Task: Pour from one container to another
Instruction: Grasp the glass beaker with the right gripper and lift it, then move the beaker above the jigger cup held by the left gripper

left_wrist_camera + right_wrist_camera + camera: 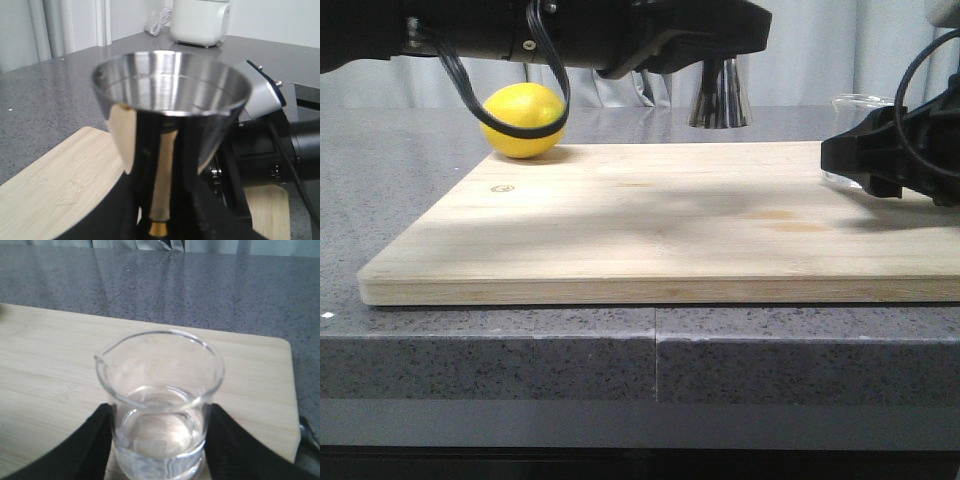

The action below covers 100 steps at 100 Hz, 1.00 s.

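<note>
held in the left gripper [160, 220]: the steel jigger [170, 120], clamped low on its upper cone just above the gold band [159, 228], black fingers [117, 210] pressed on either side. kept upright and lifted clear of the wooden board [660, 225], lower cone [720, 95] hanging in the air above the board's far edge in the front view. open mouth shiny inside; contents not discernible.

gripped by the right gripper [160, 450]: the glass beaker [160, 405], upright, black pads [95, 440] against both sides of its wall, pour lip facing away to one side. stood at the right part of the board, base touching or just over the wood, impossible to say which. seemingly a little clear liquid at the bottom.

left behind on the wooden board: a lemon [524, 120], at its far left corner.
</note>
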Each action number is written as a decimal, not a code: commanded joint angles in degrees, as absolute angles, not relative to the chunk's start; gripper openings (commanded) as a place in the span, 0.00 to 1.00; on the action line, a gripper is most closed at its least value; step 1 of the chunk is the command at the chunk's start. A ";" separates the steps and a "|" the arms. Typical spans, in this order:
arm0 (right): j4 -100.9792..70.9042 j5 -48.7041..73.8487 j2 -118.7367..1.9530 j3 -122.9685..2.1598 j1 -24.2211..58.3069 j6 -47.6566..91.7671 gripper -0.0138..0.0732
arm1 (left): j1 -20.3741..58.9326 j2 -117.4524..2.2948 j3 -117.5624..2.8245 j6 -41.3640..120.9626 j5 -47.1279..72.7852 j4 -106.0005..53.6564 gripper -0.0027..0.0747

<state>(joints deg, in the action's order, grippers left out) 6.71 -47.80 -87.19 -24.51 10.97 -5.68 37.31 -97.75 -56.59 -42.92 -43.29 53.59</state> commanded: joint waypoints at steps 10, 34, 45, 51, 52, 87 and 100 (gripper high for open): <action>7.04 -53.28 -85.39 -26.03 11.05 -5.27 0.43 | 37.28 -94.72 -57.96 -43.67 -47.50 51.45 0.01; 7.04 -52.66 -82.19 -26.03 11.05 -5.27 0.43 | 37.28 -94.72 -57.96 -43.67 -47.50 52.27 0.01; 7.04 -50.36 -79.00 -26.03 11.05 -5.27 0.43 | 37.28 -94.72 -57.96 -43.67 -47.50 52.27 0.01; 7.28 -48.57 -77.03 -26.03 11.05 -5.27 0.43 | 37.28 -94.72 -57.96 -43.67 -47.50 52.31 0.01; 7.31 -48.57 -76.82 -26.03 11.05 -5.27 0.43 | 37.28 -94.72 -57.96 -43.67 -47.50 52.31 0.01; 14.93 -29.27 -65.68 -33.96 11.05 -5.27 0.43 | 37.28 -94.72 -57.96 -45.19 -47.50 54.93 0.01; 17.42 -22.80 -62.85 -38.87 11.05 -5.27 0.43 | 37.28 -94.72 -57.96 -46.36 -47.50 55.81 0.01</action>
<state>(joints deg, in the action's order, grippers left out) 15.58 -22.52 -65.83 -34.50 11.06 -5.68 37.31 -97.75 -56.59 -45.24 -43.34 57.52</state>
